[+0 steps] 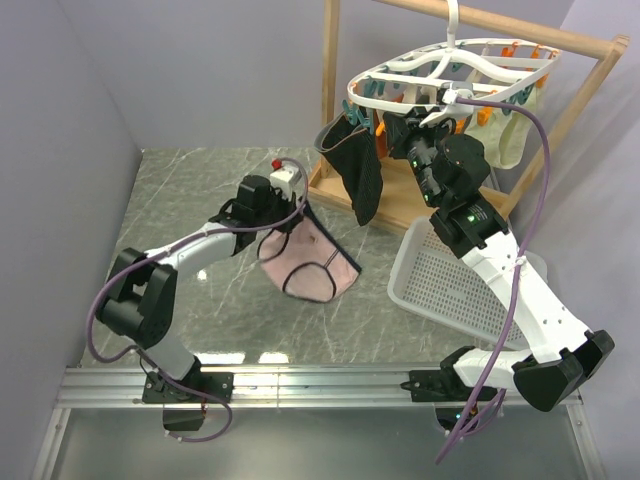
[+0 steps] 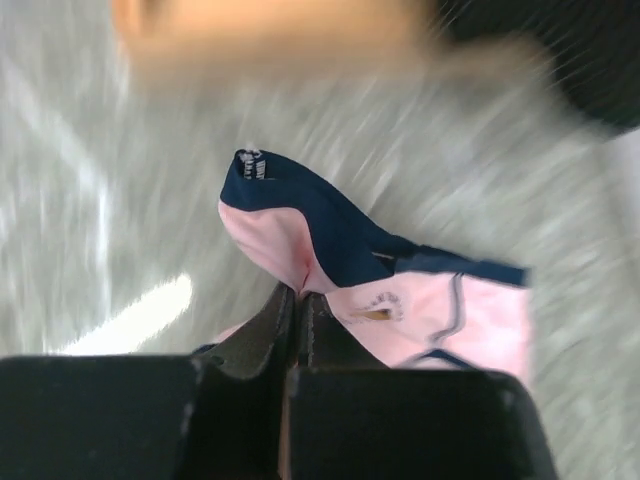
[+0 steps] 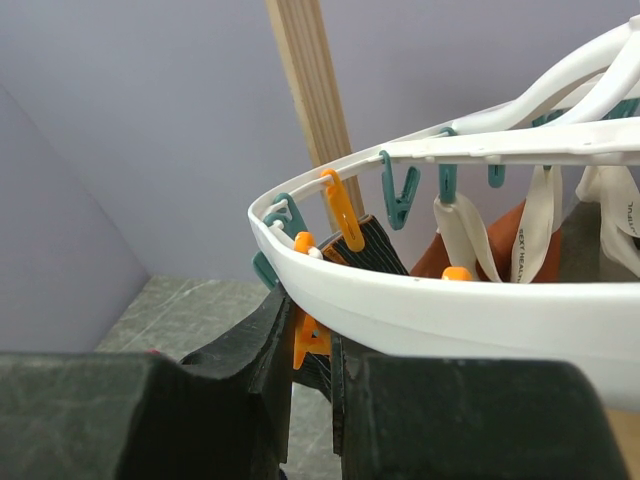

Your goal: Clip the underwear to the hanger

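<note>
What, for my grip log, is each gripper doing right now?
Left gripper: closed, holding the underwear.
Right gripper: closed on an orange peg of the hanger.

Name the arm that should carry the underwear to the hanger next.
Left. The left gripper is shut on the underwear, which dangles from it. The right gripper sits at the hanger rim, pinching an orange peg.
</note>
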Controlling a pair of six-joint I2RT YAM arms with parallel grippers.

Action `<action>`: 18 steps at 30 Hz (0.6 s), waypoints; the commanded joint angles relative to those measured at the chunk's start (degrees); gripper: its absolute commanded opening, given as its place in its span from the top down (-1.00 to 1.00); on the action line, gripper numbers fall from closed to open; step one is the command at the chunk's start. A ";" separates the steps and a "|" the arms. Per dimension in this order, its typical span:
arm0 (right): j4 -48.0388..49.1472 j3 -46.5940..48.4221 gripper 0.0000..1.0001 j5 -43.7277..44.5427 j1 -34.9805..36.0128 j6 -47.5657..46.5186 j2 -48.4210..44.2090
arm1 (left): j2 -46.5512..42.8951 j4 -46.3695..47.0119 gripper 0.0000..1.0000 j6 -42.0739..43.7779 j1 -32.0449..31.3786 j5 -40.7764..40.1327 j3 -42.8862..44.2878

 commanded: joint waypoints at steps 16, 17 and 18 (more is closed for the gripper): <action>3.01 -2.00 1.00 -1.60 -1.74 0.39 -1.24 | -9.76 17.70 0.99 -2.58 -6.91 12.04 9.95; 3.01 -2.09 1.00 -1.69 -1.66 0.48 -1.33 | -9.49 17.60 0.99 -2.76 -7.09 12.12 10.84; 3.01 -2.09 1.00 -1.87 -1.74 0.57 -1.24 | -9.23 17.17 0.99 -3.02 -7.27 12.04 11.81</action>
